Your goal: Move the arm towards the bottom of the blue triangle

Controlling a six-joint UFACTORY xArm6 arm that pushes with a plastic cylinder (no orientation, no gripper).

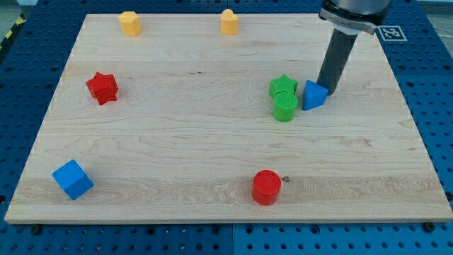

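Observation:
The blue triangle (314,95) lies on the wooden board (212,156) at the view's right, just right of two green blocks. My tip (327,91) comes down from the view's top right and stands right against the triangle's upper right side, touching or nearly touching it. The rod hides a little of the board behind it.
A green star (283,86) and a green cylinder (285,107) sit one behind the other left of the triangle. A red cylinder (267,187) is at the bottom middle, a blue cube (72,178) bottom left, a red star (102,87) at the left, two yellow blocks (129,23) (228,21) along the top.

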